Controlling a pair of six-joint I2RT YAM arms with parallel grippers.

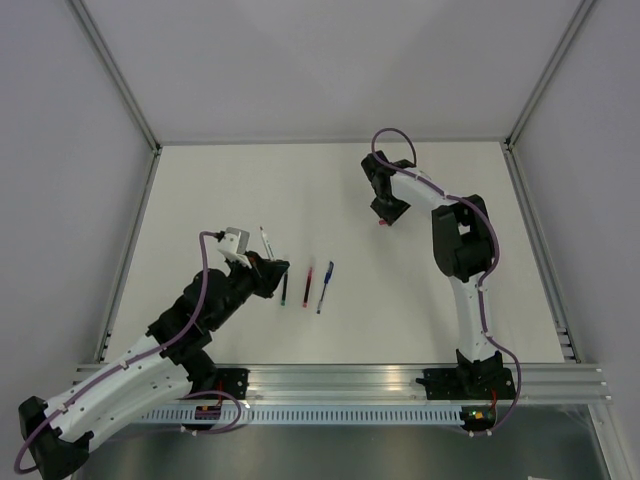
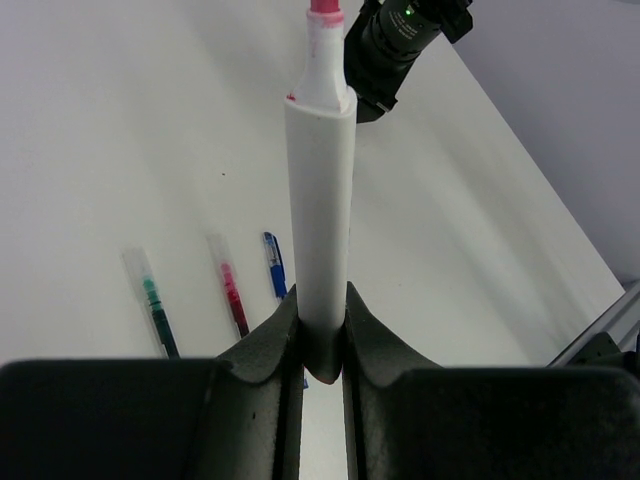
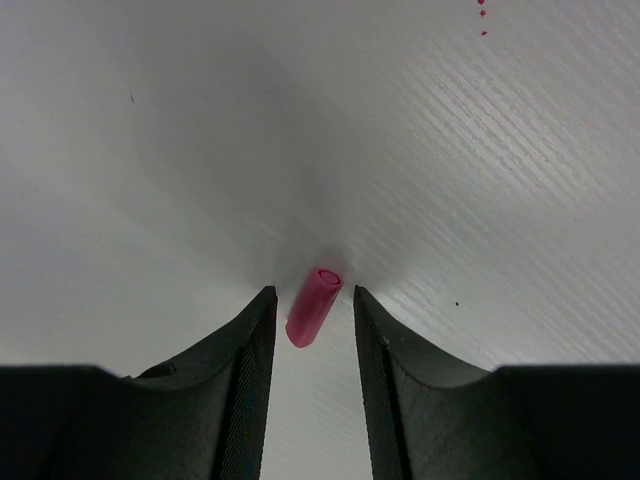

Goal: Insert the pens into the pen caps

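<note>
My left gripper (image 1: pixel 262 265) (image 2: pixel 322 330) is shut on the white pen with red ends (image 2: pixel 322 200), which sticks up out of the jaws; it also shows in the top view (image 1: pixel 265 240). The dark green pen (image 1: pixel 284 288) (image 2: pixel 155 310), the red pen (image 1: pixel 307 285) (image 2: pixel 230 295) and the blue pen (image 1: pixel 325 287) (image 2: pixel 275 268) lie side by side on the table. My right gripper (image 1: pixel 385 212) (image 3: pixel 313 296) is down at the table and open, with a pink-red pen cap (image 3: pixel 314 305) (image 1: pixel 383 224) lying between its jaws, a gap on each side. No other loose caps show.
The white table (image 1: pixel 200 200) is framed by aluminium rails (image 1: pixel 540 240) at the sides and a rail along the front (image 1: pixel 400 380). The right arm's wrist (image 2: pixel 400 40) shows beyond the held pen's tip. Small red ink dots (image 3: pixel 482 14) mark the table.
</note>
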